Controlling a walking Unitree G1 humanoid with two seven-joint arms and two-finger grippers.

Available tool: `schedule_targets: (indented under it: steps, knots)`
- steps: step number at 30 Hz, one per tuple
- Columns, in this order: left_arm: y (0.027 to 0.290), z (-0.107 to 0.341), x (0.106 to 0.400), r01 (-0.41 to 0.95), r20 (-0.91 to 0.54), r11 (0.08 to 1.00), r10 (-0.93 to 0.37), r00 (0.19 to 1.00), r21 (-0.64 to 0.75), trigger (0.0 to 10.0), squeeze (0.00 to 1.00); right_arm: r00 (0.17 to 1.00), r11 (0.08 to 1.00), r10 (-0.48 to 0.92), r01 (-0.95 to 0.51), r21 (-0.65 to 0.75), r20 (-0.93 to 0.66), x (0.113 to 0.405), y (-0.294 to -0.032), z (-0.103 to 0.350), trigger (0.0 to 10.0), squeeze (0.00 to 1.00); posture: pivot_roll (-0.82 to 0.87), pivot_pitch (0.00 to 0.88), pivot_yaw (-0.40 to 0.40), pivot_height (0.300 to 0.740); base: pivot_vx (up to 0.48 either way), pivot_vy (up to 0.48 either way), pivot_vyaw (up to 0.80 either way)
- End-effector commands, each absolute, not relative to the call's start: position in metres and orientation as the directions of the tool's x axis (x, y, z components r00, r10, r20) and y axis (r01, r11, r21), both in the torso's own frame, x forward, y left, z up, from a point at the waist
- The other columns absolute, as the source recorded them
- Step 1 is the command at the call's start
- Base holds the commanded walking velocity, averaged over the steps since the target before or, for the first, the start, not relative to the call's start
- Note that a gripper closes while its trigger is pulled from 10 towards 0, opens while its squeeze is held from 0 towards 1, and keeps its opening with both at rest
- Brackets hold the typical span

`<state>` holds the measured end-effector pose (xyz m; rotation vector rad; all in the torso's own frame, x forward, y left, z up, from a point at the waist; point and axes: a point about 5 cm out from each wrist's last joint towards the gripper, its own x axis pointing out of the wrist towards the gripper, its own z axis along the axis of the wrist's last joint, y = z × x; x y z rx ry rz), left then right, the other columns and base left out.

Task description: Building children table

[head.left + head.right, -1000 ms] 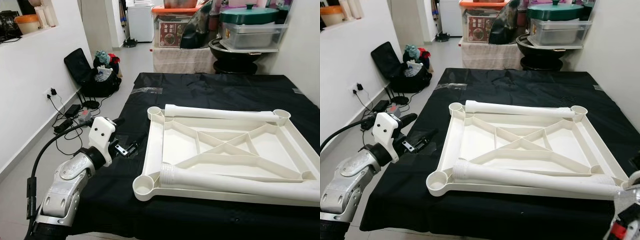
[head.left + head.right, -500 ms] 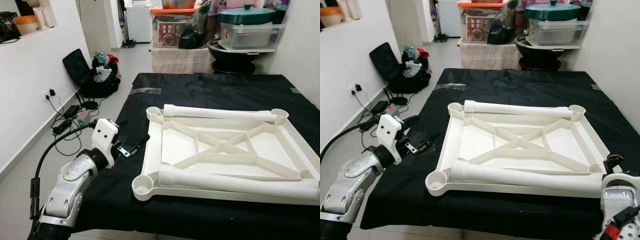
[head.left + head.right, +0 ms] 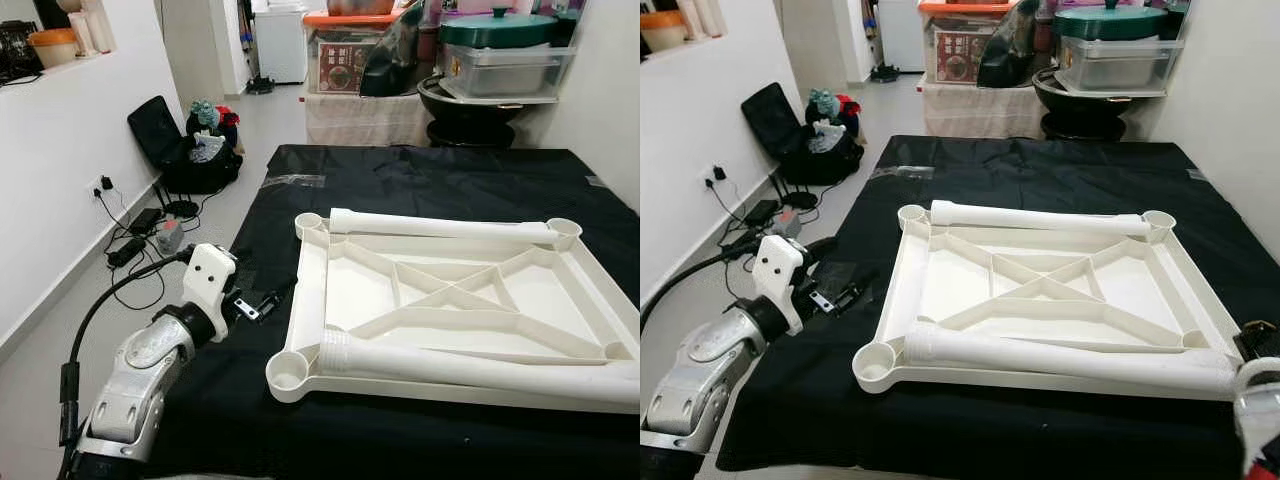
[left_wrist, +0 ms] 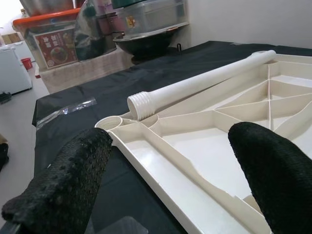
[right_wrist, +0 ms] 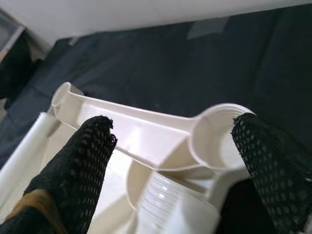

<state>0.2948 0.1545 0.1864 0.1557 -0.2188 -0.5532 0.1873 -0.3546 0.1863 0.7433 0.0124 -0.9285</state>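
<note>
A white plastic tabletop (image 3: 455, 300) lies upside down on a table covered with a black cloth (image 3: 420, 175), its ribbed underside facing up with a diagonal cross brace in the middle and a round socket at each visible corner. Two white tube legs lie loose on it: one leg (image 3: 440, 226) rests along the far edge between the two far sockets, and the other leg (image 3: 470, 362) rests along the near edge, its threaded end just beside the near-left socket (image 3: 288, 374). The left hand (image 3: 262, 301) is held out over the cloth just beside the left rim of the tabletop, apart from it; in the left wrist view its two black fingers (image 4: 63, 187) are spread wide with nothing between them, framing the far-left socket and the far leg's threaded end (image 4: 141, 105). The right hand (image 5: 170, 161) sits at the near-right corner of the tabletop; in the right wrist view its fingers (image 5: 80, 161) are spread apart on either side of a corner socket (image 5: 219, 136) and the ribbed end of the near leg, and contact cannot be confirmed. On the floor to the left lie a black bag (image 3: 185, 150) and cables (image 3: 130, 250), and a plug is in the wall outlet. Storage boxes (image 3: 345, 55) and covered containers (image 3: 500, 50) stand beyond the table.
</note>
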Motion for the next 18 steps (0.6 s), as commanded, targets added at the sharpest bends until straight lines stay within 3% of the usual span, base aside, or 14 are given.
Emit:
schedule_targets:
  steps: [1, 18]
  knots:
    - [0.154, 0.183, 0.294, 0.506, 0.152, 0.838, -0.538, 0.829, 0.204, 10.0, 0.00, 0.614, 0.347, -0.705, 0.735, 0.582, -0.355, 0.179, -0.352, 0.183, 10.0, 0.00, -0.09, 0.000, -0.022, 0.740, 0.000, 0.000, 0.00]
    - [0.154, 0.179, 0.292, 0.496, 0.152, 0.846, -0.526, 0.837, 0.195, 10.0, 0.00, 0.715, 0.311, -0.516, 0.670, 0.675, -0.472, 0.191, -0.302, 0.163, 10.0, 0.00, -0.09, 0.000, -0.044, 0.740, 0.000, 0.000, 0.00]
